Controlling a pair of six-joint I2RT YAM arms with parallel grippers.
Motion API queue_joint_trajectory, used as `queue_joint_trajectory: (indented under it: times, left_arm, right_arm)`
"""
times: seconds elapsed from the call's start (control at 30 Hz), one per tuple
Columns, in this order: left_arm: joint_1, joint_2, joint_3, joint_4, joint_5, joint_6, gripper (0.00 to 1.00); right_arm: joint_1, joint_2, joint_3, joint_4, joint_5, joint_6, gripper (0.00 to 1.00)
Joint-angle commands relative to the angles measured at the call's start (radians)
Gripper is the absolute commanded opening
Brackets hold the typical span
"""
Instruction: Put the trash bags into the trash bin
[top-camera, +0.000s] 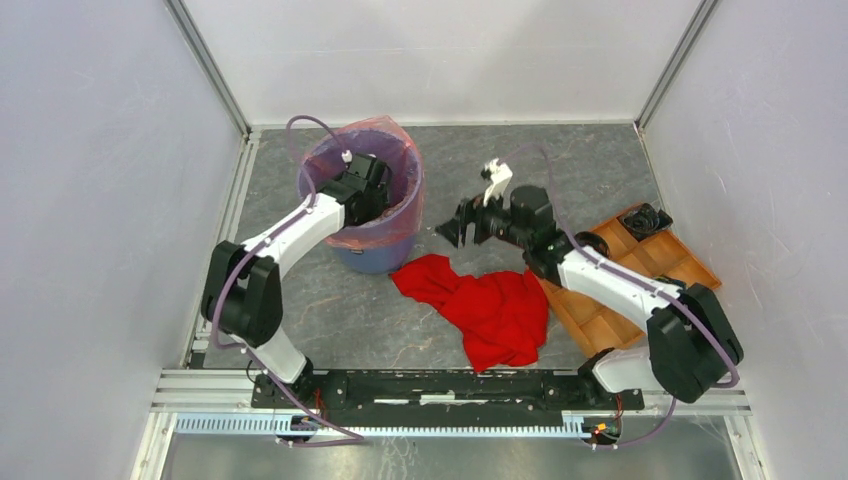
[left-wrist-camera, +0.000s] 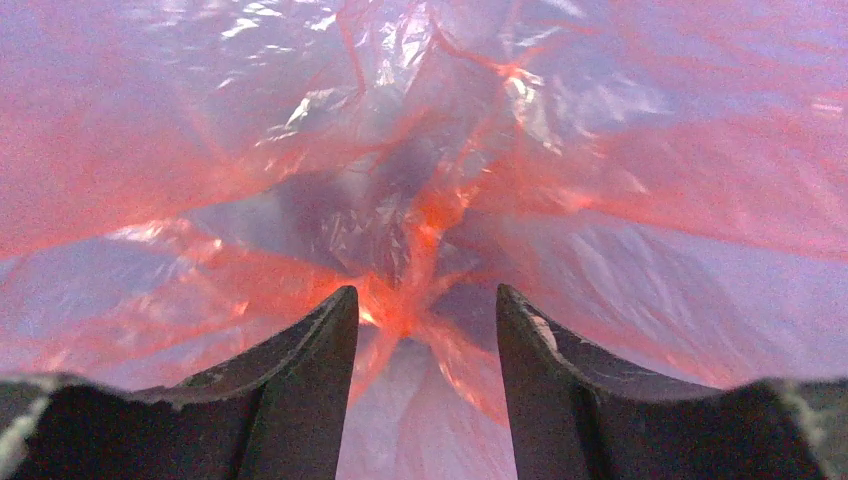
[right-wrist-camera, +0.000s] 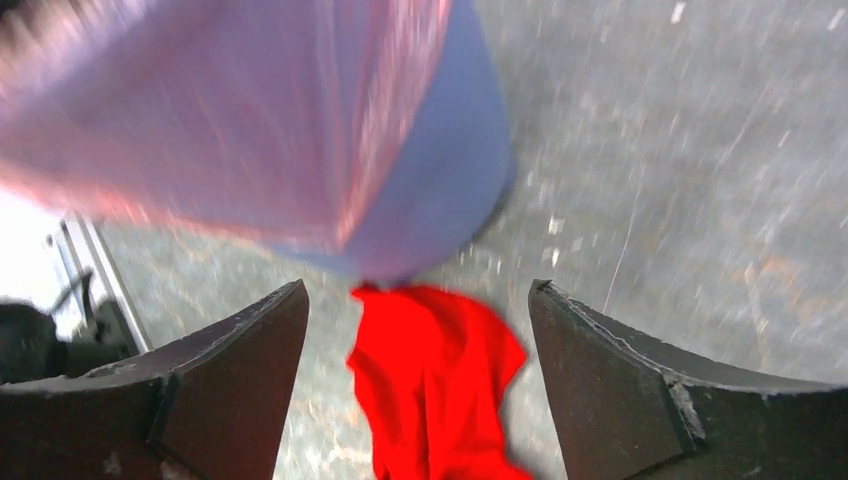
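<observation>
Two end effectors, both released. The left end effector (left-wrist-camera: 425, 300) is down inside the trash bin (top-camera: 375, 258). Its fingers stand apart and a bunched pleat of the trash bag (left-wrist-camera: 430, 150) sits just ahead of the tips, in the gap, but nothing is pinched. Glossy, wrinkly red-orange film fills the whole left wrist view, so the bag is around the end effector on all sides.

The right end effector (right-wrist-camera: 417, 290) is spread wide and empty, hanging over the bench (top-camera: 330, 300) to the right of the bin, apart from it and aimed toward it.

The top view shows the bag in the bin as a liner. Its mouth is folded out over the rim, and the right wrist view shows film draping down the outside wall with bare blue below it. The bin stands upright at the far left of the bench.

Progress, as a judgement: nearly done. The bag is seated inside and the left arm looks to be settling the bottom. What is left is to lift the left arm out without dragging the film up, and perhaps to check the rim fold. No second bag shows anywhere.

A red cloth (top-camera: 490, 305) lies crumpled on the bench just in front of the bin, between the arms. An orange-brown compartment tray (top-camera: 610, 300) sits at the right, partly under the right arm. Neither one is being touched.
</observation>
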Motion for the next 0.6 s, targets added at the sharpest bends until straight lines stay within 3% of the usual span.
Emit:
queue_joint_trajectory:
  times: [0.0, 0.07, 0.2, 0.4, 0.57]
  left_arm:
    - [0.003, -0.108, 0.055, -0.048, 0.040, 0.012, 0.62]
    - [0.003, -0.140, 0.071, -0.075, 0.054, 0.024, 0.64]
    - [0.004, -0.232, 0.111, -0.121, 0.086, 0.043, 0.69]
    - [0.003, -0.393, 0.161, -0.194, 0.055, 0.043, 0.77]
    - [0.004, -0.518, 0.165, -0.308, -0.157, 0.012, 0.86]
  right_arm:
    - [-0.063, 0.046, 0.209, 0.041, -0.044, 0.045, 0.91]
    - [-0.085, 0.109, 0.292, 0.060, -0.063, 0.067, 0.95]
    - [-0.083, 0.238, 0.455, 0.048, -0.124, 0.126, 0.93]
    - [-0.031, 0.233, 0.358, 0.182, -0.017, 0.176, 0.78]
    - [0.058, 0.184, 0.245, 0.303, 0.101, 0.211, 0.77]
